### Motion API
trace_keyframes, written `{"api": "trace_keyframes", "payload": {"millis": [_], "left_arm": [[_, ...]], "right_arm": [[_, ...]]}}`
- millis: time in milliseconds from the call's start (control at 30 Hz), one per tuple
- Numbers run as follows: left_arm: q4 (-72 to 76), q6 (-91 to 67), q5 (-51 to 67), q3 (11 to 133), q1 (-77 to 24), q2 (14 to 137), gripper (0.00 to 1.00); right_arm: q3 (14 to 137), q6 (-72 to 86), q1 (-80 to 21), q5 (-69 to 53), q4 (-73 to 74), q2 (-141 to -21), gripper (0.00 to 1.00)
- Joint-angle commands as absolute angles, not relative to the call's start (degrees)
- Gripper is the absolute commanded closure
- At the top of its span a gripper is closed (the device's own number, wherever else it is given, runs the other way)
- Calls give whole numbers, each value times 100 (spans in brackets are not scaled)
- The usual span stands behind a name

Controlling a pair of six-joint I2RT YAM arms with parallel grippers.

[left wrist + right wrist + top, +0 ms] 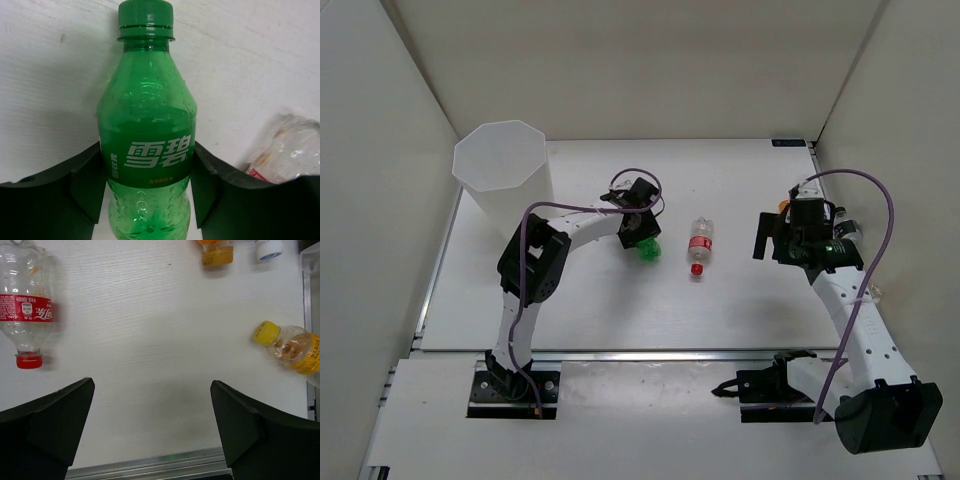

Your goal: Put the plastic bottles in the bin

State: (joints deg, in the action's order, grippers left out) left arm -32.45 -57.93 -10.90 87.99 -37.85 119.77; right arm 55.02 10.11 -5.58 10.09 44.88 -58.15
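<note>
A green bottle lies on the white table between my left gripper's fingers, which press its label on both sides; from above it shows under that gripper as a green patch. A clear bottle with red cap and label lies just right of it, and also shows in the right wrist view. My right gripper is open and empty above bare table. A yellow-capped bottle lies to its right. The bin stands at the far left.
An orange bottle and a white-capped one lie beyond the right gripper. A metal rail runs along the table's near edge, and another along the right edge. White walls enclose the table.
</note>
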Motion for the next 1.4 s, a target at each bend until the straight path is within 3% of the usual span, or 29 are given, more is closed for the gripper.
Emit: {"api": "trace_keyframes", "payload": {"millis": [0, 67, 233, 500, 600, 700, 867, 900, 967, 1033, 1100, 1167, 1200, 1267, 1333, 1367], "left_arm": [[-3139, -5687, -1098, 8843, -3771, 11866, 49], [-3077, -5634, -1064, 8675, -3788, 11734, 63], [-3365, -4600, -1045, 8989, -3911, 10848, 73], [-4394, -2901, -2134, 10415, -3825, 9195, 69], [-3913, -2532, -2513, 9934, -3263, 8430, 67], [-2947, -2110, -1672, 9239, -2393, 7814, 66], [-2225, -1574, -2978, 9054, -1811, 7814, 67], [-1884, -1495, -3058, 8835, -1637, 7848, 60], [-1819, -1625, -3094, 8772, -1354, 7988, 61], [-2011, -1739, -3076, 8824, -986, 8190, 49], [-2231, -1968, -3067, 8929, -775, 8506, 52], [-2285, -2109, -2892, 8947, -546, 8648, 48], [-2259, -2153, -2709, 8921, -519, 8666, 33], [-2241, -2189, -2637, 8938, -518, 8727, 27], [-2337, -2224, -2619, 9078, -554, 8780, 1], [-2407, -2198, -2532, 9227, -571, 8798, 1]], "right_arm": [[5353, 1125, -580, 1168, 4483, -5486, 1], [5222, 1125, -440, 1003, 4500, -5327, 1], [5037, 1134, -237, 634, 4289, -5150, 0], [5001, 1090, -792, 967, 3956, -5440, 1], [4887, 932, -590, 731, 3850, -5519, 1], [4632, 582, -247, 345, 3613, -5476, 1], [4412, 237, 253, 465, 3375, -5326, 1], [4421, 246, 307, 631, 3401, -5265, 0], [4351, 168, 718, 685, 3358, -5203, 1], [4368, 158, 1113, 511, 3366, -5212, 1], [4377, 184, 1467, 327, 3322, -5229, 1], [4377, 97, 1608, 342, 3235, -5247, 1], [4386, 71, 1591, 482, 3217, -5282, 1], [4447, 35, 1521, 720, 3129, -5361, 1], [4631, -104, 1547, 747, 3076, -5562, 1], [4684, -132, 1599, 738, 3015, -5746, 1]]}}
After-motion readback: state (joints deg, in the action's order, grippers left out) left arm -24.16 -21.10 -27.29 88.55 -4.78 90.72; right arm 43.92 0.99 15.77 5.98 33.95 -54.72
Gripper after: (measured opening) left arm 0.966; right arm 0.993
